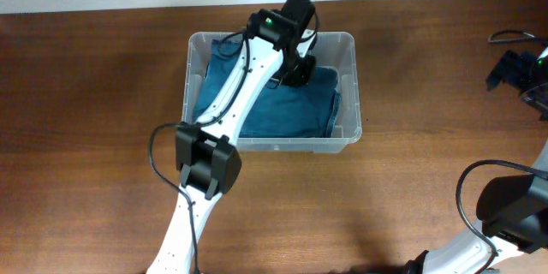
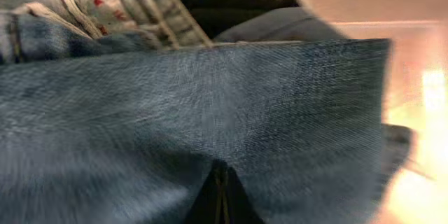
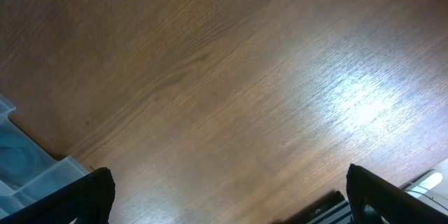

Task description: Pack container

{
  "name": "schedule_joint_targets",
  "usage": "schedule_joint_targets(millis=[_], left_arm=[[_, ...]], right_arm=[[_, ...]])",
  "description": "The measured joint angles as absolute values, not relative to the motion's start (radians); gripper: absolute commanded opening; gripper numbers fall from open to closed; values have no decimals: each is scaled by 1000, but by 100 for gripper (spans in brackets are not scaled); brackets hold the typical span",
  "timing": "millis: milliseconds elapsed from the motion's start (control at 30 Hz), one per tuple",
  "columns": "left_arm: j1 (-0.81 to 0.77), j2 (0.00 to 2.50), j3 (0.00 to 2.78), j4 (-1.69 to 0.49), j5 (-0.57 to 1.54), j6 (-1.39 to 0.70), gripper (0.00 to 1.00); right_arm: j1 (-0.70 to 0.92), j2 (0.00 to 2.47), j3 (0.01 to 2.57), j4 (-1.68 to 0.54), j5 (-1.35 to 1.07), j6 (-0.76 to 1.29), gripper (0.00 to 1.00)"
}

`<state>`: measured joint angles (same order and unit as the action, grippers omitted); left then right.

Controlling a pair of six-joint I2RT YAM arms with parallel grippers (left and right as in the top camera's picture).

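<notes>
Folded blue denim jeans (image 1: 295, 107) fill most of the clear rectangular plastic container (image 1: 349, 68), and the white left arm (image 1: 235, 86) slants across its opening. Around it the brown wooden worktop (image 1: 86, 94) lies open.

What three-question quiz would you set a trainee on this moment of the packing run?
1. True or false: the folded jeans lie inside the container.
2. Multiple choice: the left gripper, down at the denim, is A) open, B) shut, C) out of view.
3. Fill in: the right gripper, open, hangs over bare wooden ____.

Key: 1 true; 2 B; 3 table.
</notes>
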<state>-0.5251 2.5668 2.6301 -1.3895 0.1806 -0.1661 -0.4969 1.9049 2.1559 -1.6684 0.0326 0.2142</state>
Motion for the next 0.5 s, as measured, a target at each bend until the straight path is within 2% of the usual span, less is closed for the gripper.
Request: schedule_joint_targets(millis=[200,267,333,367,433,500], left_arm=[[-497,2582,2636,-1388,226,-167,2],[-489,2582,2654,-1399,229,-168,11],[-468,2582,2690,-1421,220,-173,14],[-451,2581,2716,-1432,206,-173,13],[-414,2563,2748,-1439,177,-173,2],[-381,2527,2763,-1441,153,-176,1]], right_arm=[[-497,1905,2156,-1669,33,215,98],[-497,1905,2156,-1669,33,213,98],[-497,1905,2156,-1669,33,214,98],[-497,1905,2156,-1669,33,214,99],[-497,1905,2156,-1669,33,213,98],[-497,1905,2156,-1669,33,214,99]])
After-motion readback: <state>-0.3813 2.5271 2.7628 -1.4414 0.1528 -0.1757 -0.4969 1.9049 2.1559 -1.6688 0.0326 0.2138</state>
